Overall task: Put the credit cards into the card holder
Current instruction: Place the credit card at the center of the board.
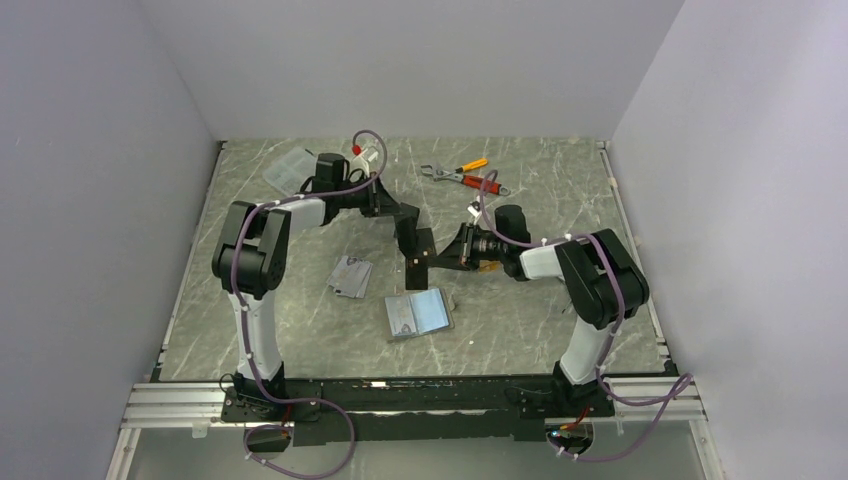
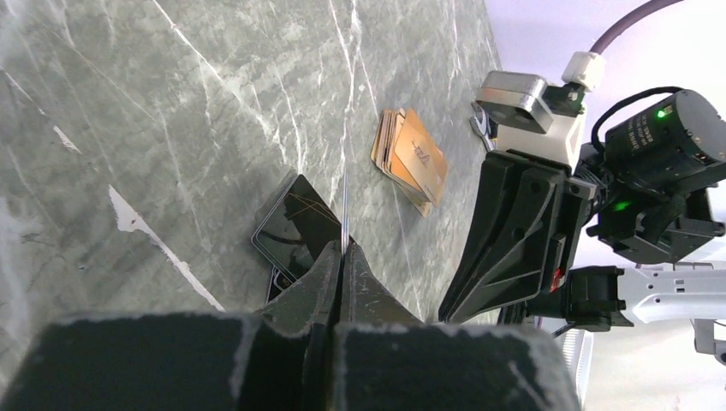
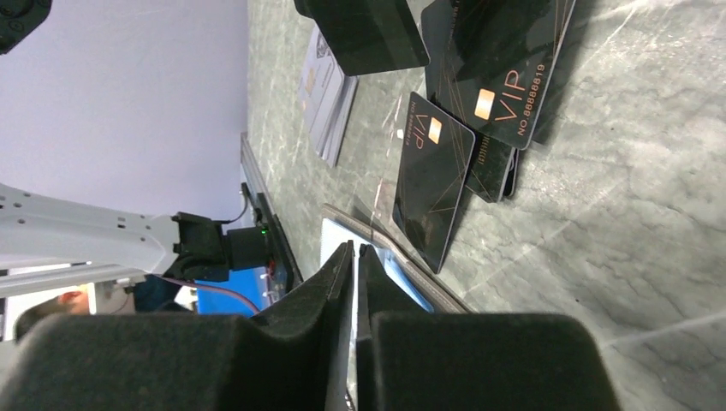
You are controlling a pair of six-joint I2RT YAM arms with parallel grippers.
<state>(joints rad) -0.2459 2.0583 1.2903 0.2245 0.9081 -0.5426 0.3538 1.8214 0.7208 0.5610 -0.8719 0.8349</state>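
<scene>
Since a card this thin is best fed into a slot by its edge, a thin card (image 2: 344,210) is pinched upright between the fully closed fingers of the left tool (image 2: 342,254). Only its pale edge is shown to the left wrist, but its black face is seen from the right wrist. Just beyond and beneath that tool, several black cards (image 2: 295,224) are spread flat and overlapping on the table (image 2: 171,103). A little farther out a fanned stack of orange-gold cards (image 2: 411,158) is seen, close beside the right tool (image 3: 354,250).

The right tool is closed almost completely, with only a sliver between its fingers, and nothing is seen to be held there. It is pointed across the black cards toward the left tool, probably so that the held card can be steadied or taken over.

The card holder (image 1: 418,313) is laid open on the table with its blue-grey lining upward. It is placed on the near side of both tools, close to them, and is not touched by the held card. A small pile of silvery-grey cards (image 1: 350,277) is set to the left of the holder, apart from it. Whether any card is already tucked into a slot cannot be told, and much of the task is judged to be undone.
</scene>
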